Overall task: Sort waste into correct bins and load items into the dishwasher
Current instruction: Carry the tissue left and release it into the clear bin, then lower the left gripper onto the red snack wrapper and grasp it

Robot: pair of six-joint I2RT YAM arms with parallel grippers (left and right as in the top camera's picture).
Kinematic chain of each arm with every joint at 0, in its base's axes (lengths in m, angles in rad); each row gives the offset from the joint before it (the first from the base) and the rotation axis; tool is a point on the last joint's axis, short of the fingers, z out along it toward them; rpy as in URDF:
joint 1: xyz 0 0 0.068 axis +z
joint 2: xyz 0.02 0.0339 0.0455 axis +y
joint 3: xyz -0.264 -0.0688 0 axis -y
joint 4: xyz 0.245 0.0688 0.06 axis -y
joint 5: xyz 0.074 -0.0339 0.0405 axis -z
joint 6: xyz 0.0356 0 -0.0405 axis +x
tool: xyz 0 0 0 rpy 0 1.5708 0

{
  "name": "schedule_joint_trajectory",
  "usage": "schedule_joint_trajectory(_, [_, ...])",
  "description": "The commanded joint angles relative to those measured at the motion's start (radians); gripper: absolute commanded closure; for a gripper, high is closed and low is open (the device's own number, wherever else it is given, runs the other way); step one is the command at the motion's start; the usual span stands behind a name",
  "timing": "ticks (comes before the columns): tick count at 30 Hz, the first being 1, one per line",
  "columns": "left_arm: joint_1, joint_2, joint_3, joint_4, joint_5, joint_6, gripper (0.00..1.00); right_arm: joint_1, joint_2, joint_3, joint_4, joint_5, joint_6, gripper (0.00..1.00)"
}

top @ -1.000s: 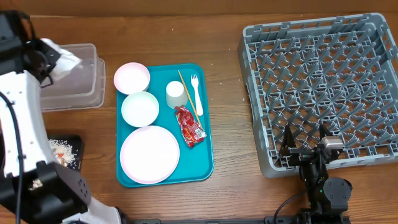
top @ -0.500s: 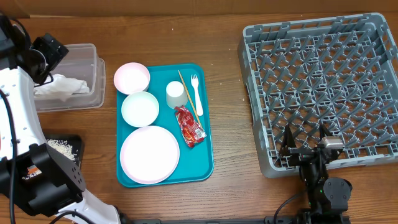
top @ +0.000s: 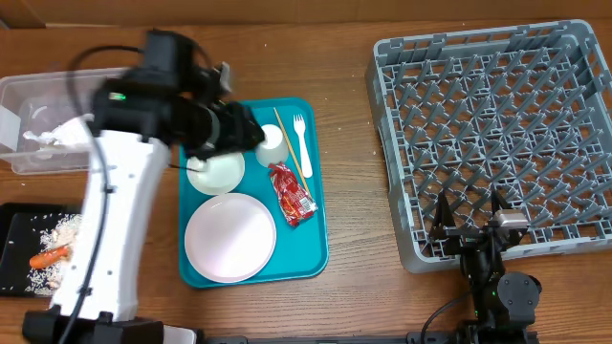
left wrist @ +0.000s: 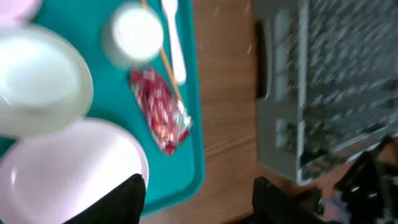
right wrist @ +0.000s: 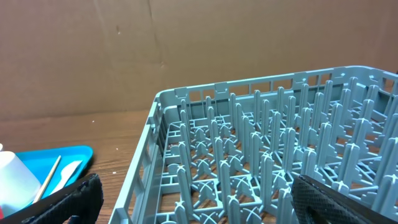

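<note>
One small red crinkled wrapper (top: pixel 292 194) — on the teal plastic serving tray (top: pixel 317 250), beside the thin wooden chopsticks (top: pixel 290 143), long axis along the tray's length. Left pincer (left wrist: pixel 199 198) spread, empty, near on its left; right pincer (top: pixel 469 218) spread, well apart — left arm nearer.

Brown cardboard wall (right wrist: pixel 93 50) behind a wooden table (top: pixel 349 191).
</note>
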State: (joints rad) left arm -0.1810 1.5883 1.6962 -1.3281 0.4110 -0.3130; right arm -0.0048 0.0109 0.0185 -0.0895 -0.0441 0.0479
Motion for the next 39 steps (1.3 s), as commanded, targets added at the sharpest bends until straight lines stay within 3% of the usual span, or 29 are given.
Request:
schedule_joint_trajectory(1, [-0.147, 0.007, -0.125, -0.006, -0.204, -0.197, 0.39, 0.005, -0.008, -0.010, 0.007, 0.009, -0.004, 0.00])
schedule_joint_trajectory(5, [-0.256, 0.007, -0.306, 0.084, -0.230, -0.350, 0.37, 0.005, -0.008, -0.010, 0.007, 0.009, -0.003, 0.00])
schedule_joint_trajectory(11, [-0.369, 0.007, -0.548, 0.340, -0.231, -0.568, 0.37, 0.005, -0.008, -0.010, 0.007, 0.009, -0.003, 0.00])
schedule_joint_trajectory(16, [-0.380, 0.009, -0.641, 0.463, -0.247, -0.649, 0.38, 0.005, -0.008, -0.010, 0.007, 0.009, -0.004, 0.00])
schedule_joint_trajectory(19, [-0.380, 0.009, -0.648, 0.470, -0.351, -0.699, 0.39, 0.005, -0.008, -0.010, 0.007, 0.009, -0.003, 0.00])
schedule_joint_trajectory(23, [-0.374, 0.009, -0.648, 0.529, -0.463, -0.693, 0.39, 0.005, -0.008, -0.010, 0.007, 0.009, -0.003, 0.00])
schedule_joint_trajectory(29, [-0.369, 0.016, -0.648, 0.650, -0.515, -0.535, 0.39, 0.005, -0.008, -0.010, 0.007, 0.009, -0.003, 0.00])
schedule_joint_trajectory(39, [-0.320, 0.102, -0.648, 0.675, -0.519, -0.539, 0.38, 0.005, -0.008, -0.010, 0.007, 0.009, -0.004, 0.00])
